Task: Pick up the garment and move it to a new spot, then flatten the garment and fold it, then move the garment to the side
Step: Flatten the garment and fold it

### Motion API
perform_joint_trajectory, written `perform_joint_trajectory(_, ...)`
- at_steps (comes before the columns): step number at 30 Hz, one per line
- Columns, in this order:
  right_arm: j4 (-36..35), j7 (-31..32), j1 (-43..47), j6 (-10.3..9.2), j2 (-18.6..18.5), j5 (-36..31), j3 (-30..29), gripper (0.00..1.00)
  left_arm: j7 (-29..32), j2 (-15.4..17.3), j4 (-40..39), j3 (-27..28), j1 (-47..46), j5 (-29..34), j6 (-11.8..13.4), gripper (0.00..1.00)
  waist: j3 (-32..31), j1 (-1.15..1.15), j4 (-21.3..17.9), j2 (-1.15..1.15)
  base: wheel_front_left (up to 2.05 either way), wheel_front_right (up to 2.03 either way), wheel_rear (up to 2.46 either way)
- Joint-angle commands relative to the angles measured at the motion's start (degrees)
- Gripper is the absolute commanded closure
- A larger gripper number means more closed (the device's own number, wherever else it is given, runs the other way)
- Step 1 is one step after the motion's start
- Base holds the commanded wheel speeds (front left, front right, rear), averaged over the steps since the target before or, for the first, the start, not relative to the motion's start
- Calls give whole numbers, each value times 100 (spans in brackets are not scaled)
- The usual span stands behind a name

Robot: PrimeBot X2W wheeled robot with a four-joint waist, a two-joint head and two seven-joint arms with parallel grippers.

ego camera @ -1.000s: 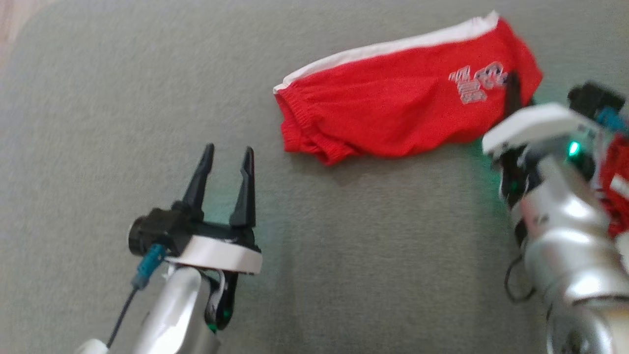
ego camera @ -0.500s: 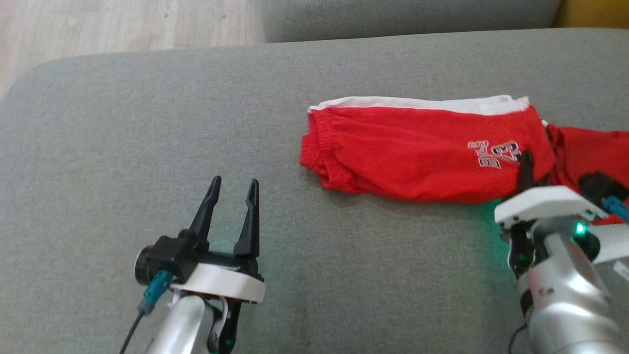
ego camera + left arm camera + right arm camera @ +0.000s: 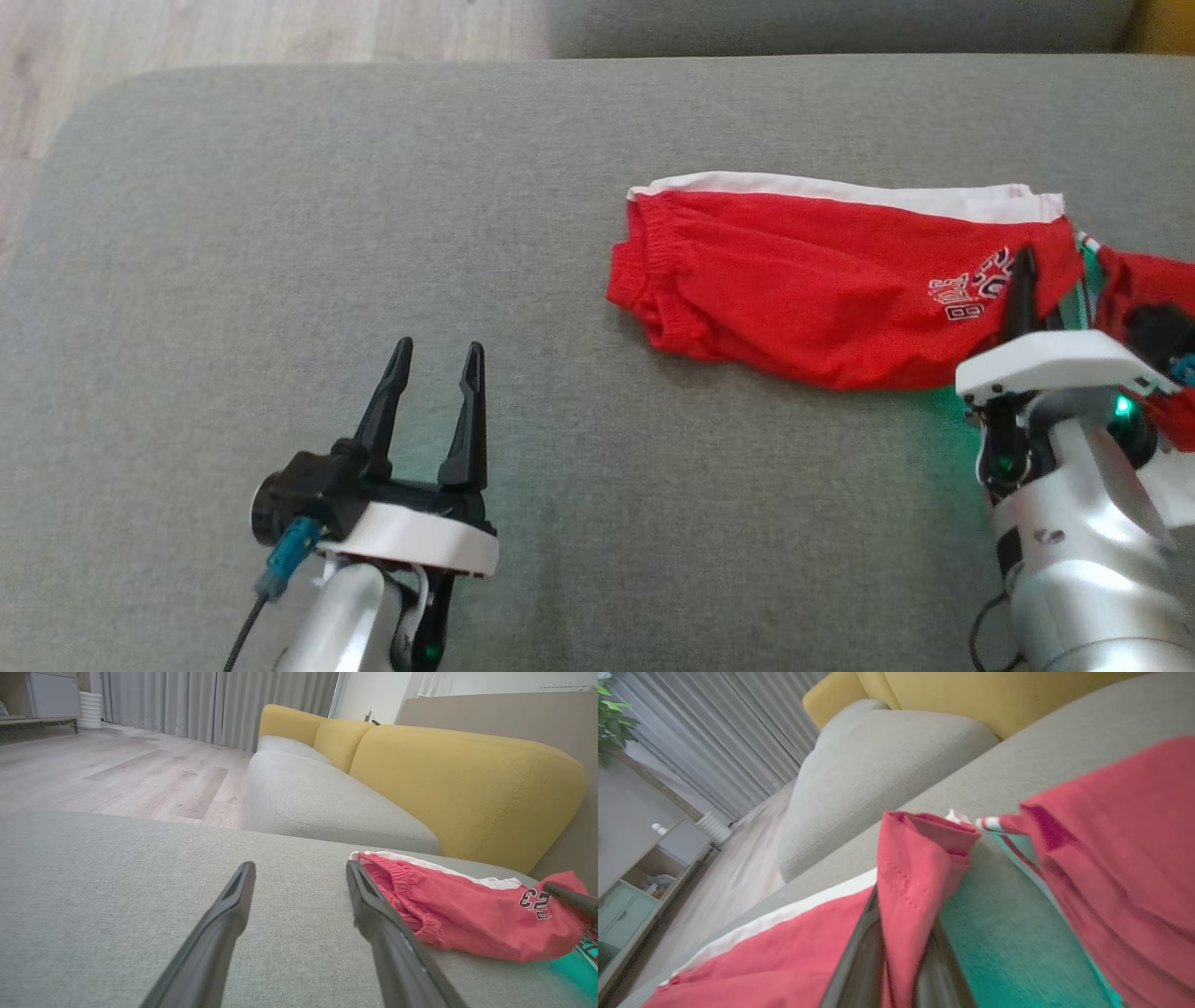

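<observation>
- Broadly, the grey seat cushion (image 3: pixel 280 233) gives a wide, bare run of fabric on the robot's left, which I judge the proper place for the new spot.
- Garment (image 3: pixel 822 299): red with a white band along its far edge, it lies on the cushion's right half. Its gathered elastic end points left and rests on the fabric. Its right end is raised off the cushion.
- More red cloth with striped trim (image 3: pixel 1111 858) sits at the far right (same piece or not, I cannot tell). The carry should be watched in case it drags along.
- Right gripper (image 3: pixel 901 952): the jaws are pressed together on a stitched red hem, with a fold of cloth standing between the fingers. This looks like the move-to-a-new-spot step. The hold is narrow, so travel should be slow and low-tension. The arm should also lift enough that the trailing elastic end does not bunch underneath.
- Left gripper (image 3: pixel 437 350): the fingers are spread and hold nothing, and it hovers over bare cushion well apart from the garment. It is well placed to take the elastic end for flattening.
- Printed lettering (image 3: pixel 971 289): it faces up beside the pinch and is a useful check that the cloth has not flipped.
</observation>
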Motion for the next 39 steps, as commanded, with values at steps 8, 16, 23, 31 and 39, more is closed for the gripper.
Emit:
perform_joint_trajectory(8, -553, -62, -362, -4, 61, 265, 756, 100, -37, 48, -135, 182, -195, -34, 45, 0, -74, -1, 302, 0, 0, 0, 0)
perform_joint_trajectory(16, -805, -62, -489, -4, 61, 902, 1884, 100, -37, 48, -91, 126, -145, -77, 63, 0, -199, -1, 561, 0, 0, 0, 0)
perform_joint_trajectory(23, -799, -62, -623, -4, 61, 1416, 3159, 100, -37, 48, -79, 87, -120, -119, 95, 0, -209, -1, 801, 0, 0, 0, 0)
perform_joint_trajectory(31, -308, -56, -727, -4, 61, 1670, 4299, 100, -37, 48, -77, 50, -137, -131, 103, 0, -134, -1, 940, 0, 0, 0, 0)
perform_joint_trajectory(39, 265, 61, -825, -4, 61, 1308, 5355, 49, -37, 48, -46, 42, -134, -164, 136, 0, -118, -1, 881, 0, 0, 0, 0)
